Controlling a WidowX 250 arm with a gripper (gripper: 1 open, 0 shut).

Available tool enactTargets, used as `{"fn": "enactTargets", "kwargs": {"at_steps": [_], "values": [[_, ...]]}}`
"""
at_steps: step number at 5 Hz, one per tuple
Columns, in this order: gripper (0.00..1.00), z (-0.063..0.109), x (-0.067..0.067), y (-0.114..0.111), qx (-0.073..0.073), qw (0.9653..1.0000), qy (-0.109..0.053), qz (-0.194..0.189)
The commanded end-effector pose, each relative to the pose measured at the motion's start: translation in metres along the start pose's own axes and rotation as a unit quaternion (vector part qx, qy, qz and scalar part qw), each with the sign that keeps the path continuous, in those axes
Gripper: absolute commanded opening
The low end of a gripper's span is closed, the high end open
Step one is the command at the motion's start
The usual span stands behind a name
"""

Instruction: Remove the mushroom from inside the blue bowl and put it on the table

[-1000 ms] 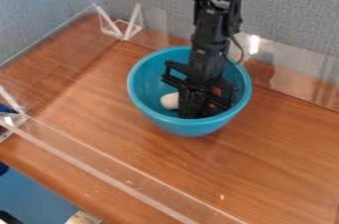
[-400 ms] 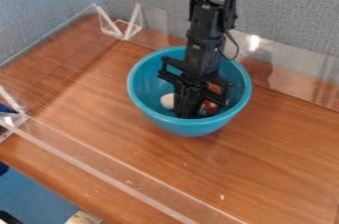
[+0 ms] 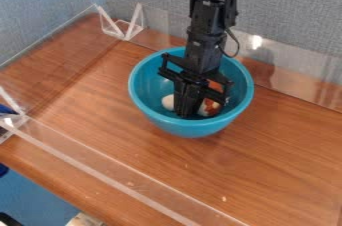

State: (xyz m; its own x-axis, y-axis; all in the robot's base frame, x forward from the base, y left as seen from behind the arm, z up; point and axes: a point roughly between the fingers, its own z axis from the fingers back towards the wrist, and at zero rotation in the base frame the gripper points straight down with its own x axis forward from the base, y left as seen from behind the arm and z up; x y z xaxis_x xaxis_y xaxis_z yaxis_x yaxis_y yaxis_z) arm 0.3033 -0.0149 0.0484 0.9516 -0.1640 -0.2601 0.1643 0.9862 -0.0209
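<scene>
Since the earlier frame we have lifted our arm a little, and the gripper has risen with it inside the blue bowl, whose place on the table is unchanged. Largest of all we see the wood-grain table, with a low clear panel running along its near side. Next comes the bowl, round and turquoise, with our black arm reaching down into it from above. Our gripper is low in the bowl, its jaws clenched; whether they have hold of anything we cannot tell, since the dark fingers cover the spot. Smallest is the mushroom, inside the bowl: its pale stem shows just beside the gripper, and orange-brown shows on the gripper's other side.
</scene>
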Motion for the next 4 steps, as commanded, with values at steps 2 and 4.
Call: {"fn": "enactTargets", "kwargs": {"at_steps": [2,4], "values": [[0.00,0.031,0.001,0.008,0.007,0.9990,-0.043,-0.005],[0.00,0.039,-0.002,0.012,0.009,0.9988,-0.046,-0.015]]}}
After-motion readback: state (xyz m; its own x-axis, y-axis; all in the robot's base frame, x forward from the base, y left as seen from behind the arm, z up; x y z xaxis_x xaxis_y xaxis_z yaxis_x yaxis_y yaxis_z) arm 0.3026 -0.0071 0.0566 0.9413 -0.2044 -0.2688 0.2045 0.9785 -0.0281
